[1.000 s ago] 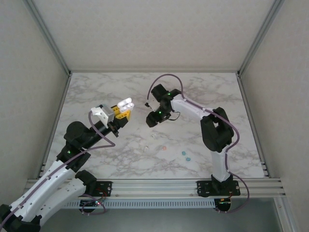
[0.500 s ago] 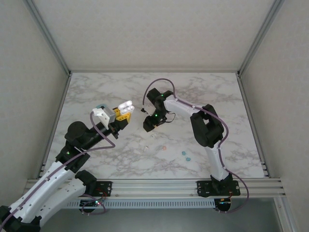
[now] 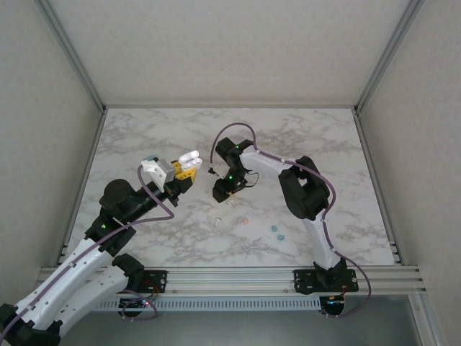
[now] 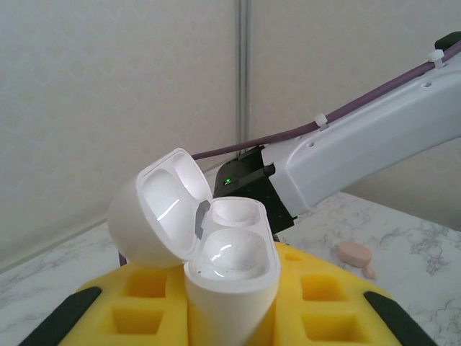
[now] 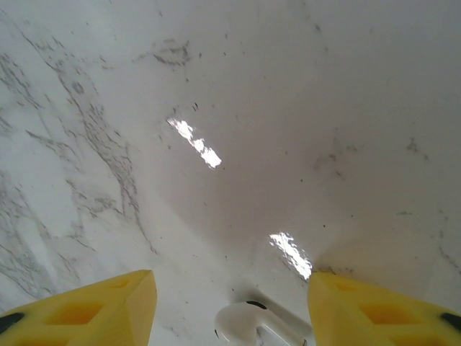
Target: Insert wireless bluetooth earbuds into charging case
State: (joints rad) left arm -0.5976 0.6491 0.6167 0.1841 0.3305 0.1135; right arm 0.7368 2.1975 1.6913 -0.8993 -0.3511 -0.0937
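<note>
White marble table (image 3: 144, 137), pale walls around. Left of centre in the top view, the left gripper (image 3: 184, 170) pinches the open charging case (image 4: 230, 263). The right gripper (image 5: 230, 288), jaws spread, hangs over a white earbud (image 5: 248, 323) lying between its fingers. A pink earbud (image 3: 244, 220) and teal earbuds (image 3: 274, 229) lie lower right.

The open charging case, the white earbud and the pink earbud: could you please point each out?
open charging case (image 4: 229, 255), left wrist view, its nearer empty well.
white earbud (image 5: 243, 322), right wrist view, its rounded head.
pink earbud (image 4: 355, 253), left wrist view, its rounded top.
</note>
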